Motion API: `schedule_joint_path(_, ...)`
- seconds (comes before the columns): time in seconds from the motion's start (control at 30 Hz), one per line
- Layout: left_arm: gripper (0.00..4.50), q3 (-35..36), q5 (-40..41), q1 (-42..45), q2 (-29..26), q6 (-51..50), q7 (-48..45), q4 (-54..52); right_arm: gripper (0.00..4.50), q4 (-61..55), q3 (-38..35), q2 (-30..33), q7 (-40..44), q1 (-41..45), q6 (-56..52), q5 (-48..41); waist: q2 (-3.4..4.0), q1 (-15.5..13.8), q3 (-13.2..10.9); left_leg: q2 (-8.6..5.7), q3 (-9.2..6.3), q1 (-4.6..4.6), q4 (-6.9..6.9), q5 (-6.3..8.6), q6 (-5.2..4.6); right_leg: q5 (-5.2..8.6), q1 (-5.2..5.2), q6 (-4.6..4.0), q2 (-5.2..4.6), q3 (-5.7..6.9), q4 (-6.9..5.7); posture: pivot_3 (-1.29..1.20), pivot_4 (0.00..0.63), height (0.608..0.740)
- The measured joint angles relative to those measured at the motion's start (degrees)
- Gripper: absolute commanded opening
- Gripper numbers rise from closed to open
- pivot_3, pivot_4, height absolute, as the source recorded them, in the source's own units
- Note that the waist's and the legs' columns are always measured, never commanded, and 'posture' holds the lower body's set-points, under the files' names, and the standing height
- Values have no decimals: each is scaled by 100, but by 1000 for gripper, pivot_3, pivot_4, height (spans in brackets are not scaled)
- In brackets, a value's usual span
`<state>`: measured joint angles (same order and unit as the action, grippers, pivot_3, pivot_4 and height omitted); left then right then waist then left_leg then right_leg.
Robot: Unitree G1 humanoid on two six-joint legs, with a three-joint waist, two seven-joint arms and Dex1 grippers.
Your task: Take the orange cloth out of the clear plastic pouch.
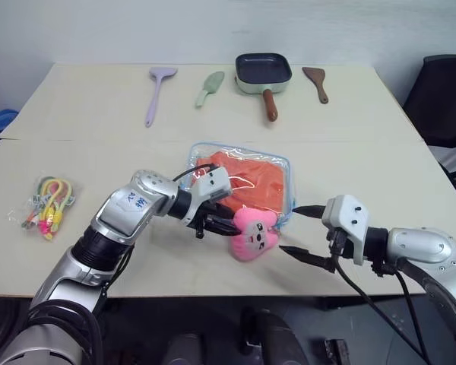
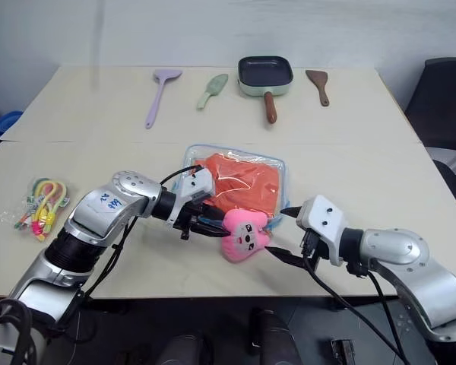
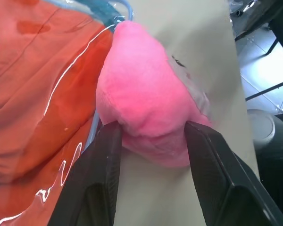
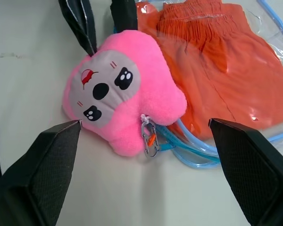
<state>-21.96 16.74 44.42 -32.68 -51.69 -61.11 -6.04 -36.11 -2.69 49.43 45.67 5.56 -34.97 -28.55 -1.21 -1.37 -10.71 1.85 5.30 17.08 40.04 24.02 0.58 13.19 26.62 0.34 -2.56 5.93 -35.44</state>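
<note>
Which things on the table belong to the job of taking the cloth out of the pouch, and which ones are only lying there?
For the job:
orange cloth, inside the pouch
clear pouch
pink plush charm, between the left end effector's fingers

Lying about:
packet of bands
purple spatula
green scraper
pan
brown spatula

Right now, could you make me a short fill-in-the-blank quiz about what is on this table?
1. The orange cloth lies inside the clear ____.
2. The left gripper has its fingers on either side of the ____ plush toy.
3. The right gripper is ____.
4. The pan sits between two ____.

Missing words: pouch; pink; open; spatulas
</note>
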Motion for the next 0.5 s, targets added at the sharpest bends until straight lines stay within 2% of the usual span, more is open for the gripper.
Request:
schedule_joint_path(0.03,2169,-10,-4,-11,51,29,35,-1,4500,-17,0,-1,-21,-24,0,11,0,0,0,0,0,0,1,0,0,0,0,0,-2,-1,0,0,150,740)
schedule_joint_path(0.13,1593,6,14,-46,182,21,147,-1,4500,-43,0,-1,-33,-32,10,44,0,-14,0,-1,-1,1,2,0,0,0,0,0,-2,1,0,0,150,740)
schedule_joint_path(0.3,129,69,98,-48,276,-80,241,-4,4500,136,40,37,-3,37,257,371,0,-4,0,-3,0,0,3,0,-1,0,0,0,-1,0,0,0,150,740)
schedule_joint_path(0.5,56,70,106,-47,242,-60,273,-8,4500,1269,537,174,253,752,1205,1368,0,18,0,-6,3,-3,2,-2,2,2,0,-3,6,-2,-2,0,150,740)
